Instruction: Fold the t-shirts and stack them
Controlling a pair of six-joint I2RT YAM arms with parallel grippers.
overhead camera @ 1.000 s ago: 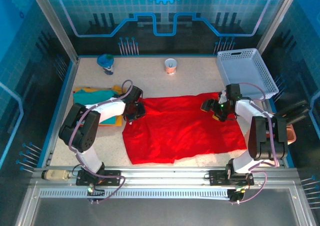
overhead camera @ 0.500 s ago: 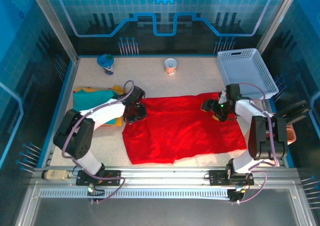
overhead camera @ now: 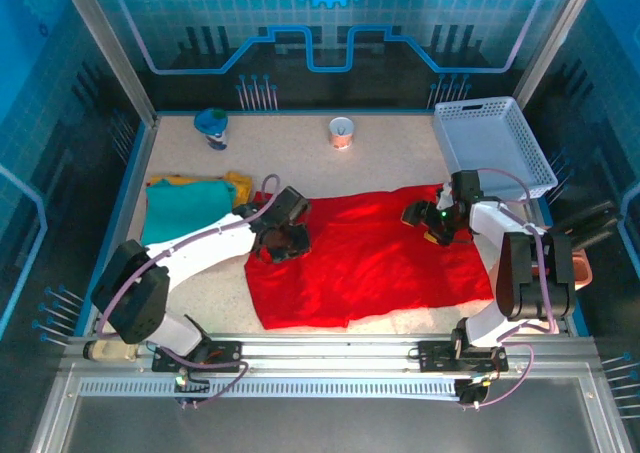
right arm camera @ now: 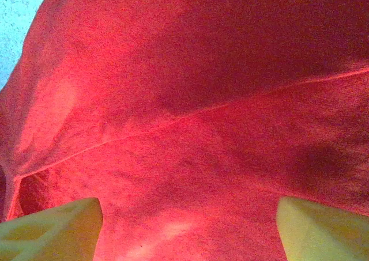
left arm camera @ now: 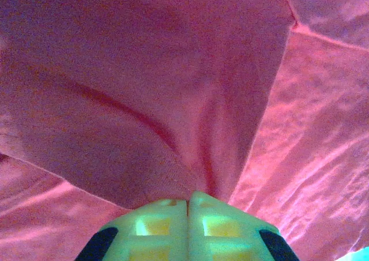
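Red cloth of the big t-shirt (overhead camera: 370,263) lies spread across the table's middle, with the teal shirt (overhead camera: 185,205) and yellow-orange shirt (overhead camera: 237,181) stacked at nine o'clock. The left gripper (overhead camera: 283,241), at the shirt's ten o'clock edge, is clenched on a tented pinch of fabric. The right gripper (overhead camera: 432,223), at two o'clock, stands spread above the cloth, grasping nothing. It should probably clamp its edge first, so both can carry the fold level and taut.

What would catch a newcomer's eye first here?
A big bright red t-shirt lies spread across the middle of the table. The left gripper pinches its left edge, while the right gripper hangs open over its far right corner. A teal t-shirt lies folded at the left.
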